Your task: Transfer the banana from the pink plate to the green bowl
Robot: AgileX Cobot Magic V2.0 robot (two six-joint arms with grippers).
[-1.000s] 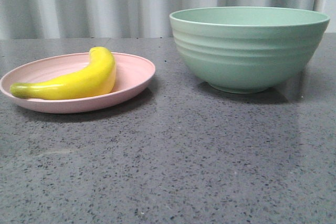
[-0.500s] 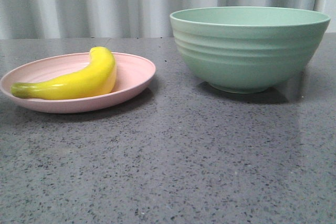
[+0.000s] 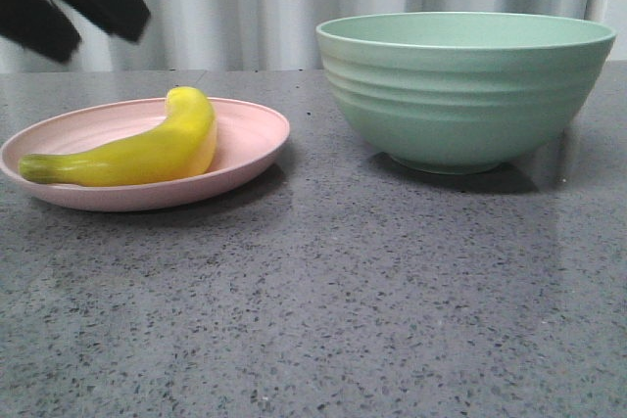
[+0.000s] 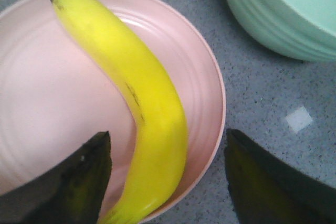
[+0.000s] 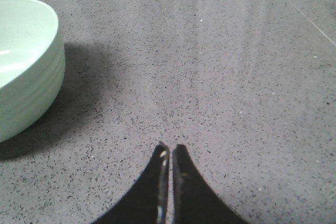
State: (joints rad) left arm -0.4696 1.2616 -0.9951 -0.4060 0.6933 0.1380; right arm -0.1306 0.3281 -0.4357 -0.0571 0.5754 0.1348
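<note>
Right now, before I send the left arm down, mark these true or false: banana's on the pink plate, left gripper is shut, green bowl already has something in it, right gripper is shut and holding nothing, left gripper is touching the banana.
1. The banana lies on the pink plate. True.
2. The left gripper is shut. False: its fingers are spread wide, one on each side of the banana.
3. The green bowl holds something. False as far as shown: the visible part of its inside in the wrist views is bare.
4. The right gripper is shut and holds nothing. True; it sits over bare table.
5. The left gripper is touching the banana. False: it hangs above the plate in the front view.
</note>
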